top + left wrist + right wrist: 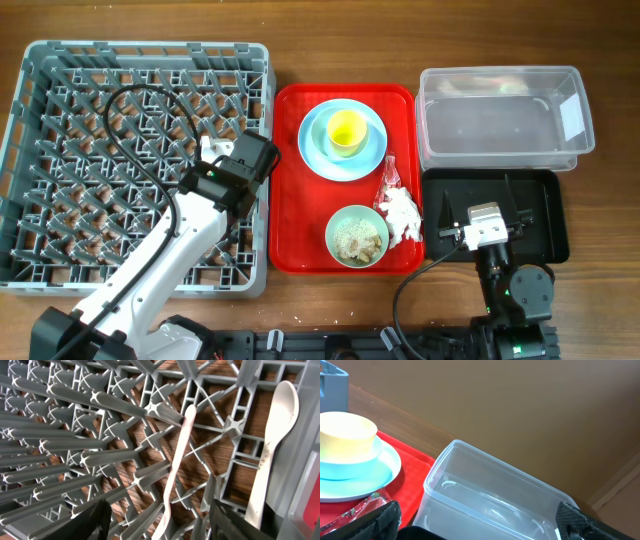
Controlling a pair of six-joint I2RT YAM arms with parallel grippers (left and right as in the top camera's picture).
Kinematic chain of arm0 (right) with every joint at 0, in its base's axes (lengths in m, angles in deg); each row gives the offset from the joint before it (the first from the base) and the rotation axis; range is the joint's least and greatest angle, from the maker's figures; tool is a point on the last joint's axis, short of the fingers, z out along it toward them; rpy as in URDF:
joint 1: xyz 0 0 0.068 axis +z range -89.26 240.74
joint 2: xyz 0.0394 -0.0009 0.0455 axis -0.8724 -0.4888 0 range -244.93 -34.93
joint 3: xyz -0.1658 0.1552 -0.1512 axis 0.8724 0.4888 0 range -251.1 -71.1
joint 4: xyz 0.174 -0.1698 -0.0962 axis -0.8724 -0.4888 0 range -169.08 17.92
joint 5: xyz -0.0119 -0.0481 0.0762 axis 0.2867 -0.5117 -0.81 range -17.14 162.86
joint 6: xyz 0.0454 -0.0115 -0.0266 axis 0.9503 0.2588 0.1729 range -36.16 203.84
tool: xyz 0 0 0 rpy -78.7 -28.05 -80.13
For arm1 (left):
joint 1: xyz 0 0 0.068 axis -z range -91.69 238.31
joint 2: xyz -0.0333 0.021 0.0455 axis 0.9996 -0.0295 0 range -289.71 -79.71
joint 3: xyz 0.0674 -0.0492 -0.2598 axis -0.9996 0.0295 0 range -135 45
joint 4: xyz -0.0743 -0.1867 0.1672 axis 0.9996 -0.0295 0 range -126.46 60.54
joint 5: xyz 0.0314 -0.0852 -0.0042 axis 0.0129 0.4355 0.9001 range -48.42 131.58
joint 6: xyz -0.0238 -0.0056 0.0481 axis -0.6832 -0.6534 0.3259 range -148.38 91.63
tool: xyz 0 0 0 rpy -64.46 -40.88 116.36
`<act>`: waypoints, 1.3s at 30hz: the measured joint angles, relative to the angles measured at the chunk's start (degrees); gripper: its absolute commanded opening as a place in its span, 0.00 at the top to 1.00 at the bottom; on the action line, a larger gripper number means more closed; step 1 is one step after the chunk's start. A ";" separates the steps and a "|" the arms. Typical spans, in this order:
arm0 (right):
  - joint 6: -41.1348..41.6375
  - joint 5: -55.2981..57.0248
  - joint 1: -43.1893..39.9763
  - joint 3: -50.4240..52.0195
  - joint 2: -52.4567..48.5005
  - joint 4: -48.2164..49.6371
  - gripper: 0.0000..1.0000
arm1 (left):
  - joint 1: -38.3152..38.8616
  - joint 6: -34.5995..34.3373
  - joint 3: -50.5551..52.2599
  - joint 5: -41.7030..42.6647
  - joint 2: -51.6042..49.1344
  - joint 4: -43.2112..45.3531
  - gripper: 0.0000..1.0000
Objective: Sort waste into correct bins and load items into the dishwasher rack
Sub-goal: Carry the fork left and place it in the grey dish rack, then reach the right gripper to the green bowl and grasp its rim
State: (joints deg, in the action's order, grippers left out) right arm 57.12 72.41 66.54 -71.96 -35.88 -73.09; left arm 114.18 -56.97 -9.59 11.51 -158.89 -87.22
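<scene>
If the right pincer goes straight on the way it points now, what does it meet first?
Most likely the clear tub, at its near wall; depth is hard to judge.

On my overhead feed, the left arm [170,250] at lower left is white shell links with black joint housings, and a thin black cable [140,88] loops off it. The right arm [510,290], lower right, is black, capped by a silver-white block [487,225]. The left fingers [92,520] are matte black, the right fingers [382,520] finely textured black.
</scene>
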 measured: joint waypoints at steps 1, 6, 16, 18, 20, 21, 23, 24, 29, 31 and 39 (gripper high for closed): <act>0.00 0.00 0.00 0.00 0.00 0.00 0.00 | -0.02 0.02 -0.17 1.22 0.00 -0.09 0.38; 0.00 0.00 0.00 0.00 0.00 0.00 0.00 | -0.07 -0.13 -5.55 24.35 5.44 2.62 0.28; -0.02 0.00 0.00 0.00 0.00 -0.02 0.00 | 7.26 -1.51 -5.90 48.04 7.02 4.61 0.96; 0.00 0.00 0.00 0.00 0.00 -0.02 0.00 | 10.86 -3.43 -5.92 47.58 5.18 7.19 0.90; -0.02 0.00 0.00 0.00 0.00 0.00 0.00 | 14.67 -5.33 -5.92 46.10 2.40 9.46 0.88; -0.02 0.00 -0.02 0.00 0.00 -0.02 0.00 | 16.26 -6.12 -5.92 45.27 0.68 10.08 0.83; -0.02 0.00 0.00 0.00 0.00 -0.02 0.00 | 17.20 -6.86 -5.90 43.06 -1.22 10.25 0.80; -0.02 -0.02 0.00 0.00 0.00 0.00 0.00 | 16.81 -7.23 -5.90 41.88 -1.27 10.27 0.80; 0.00 0.00 0.00 0.00 0.00 0.00 0.00 | -1.73 -7.56 -12.72 39.10 0.55 4.02 0.32; 0.00 0.00 0.00 0.00 0.00 0.00 0.00 | -13.35 -7.54 -15.02 38.97 3.63 2.64 0.12; -0.02 0.00 0.00 0.00 0.00 0.00 0.00 | -31.56 -7.93 -15.43 39.10 6.54 -4.42 0.00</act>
State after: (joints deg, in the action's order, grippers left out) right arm 57.10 72.41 66.54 -71.96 -35.88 -73.09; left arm 82.61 -64.91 -25.02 50.62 -152.35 -91.63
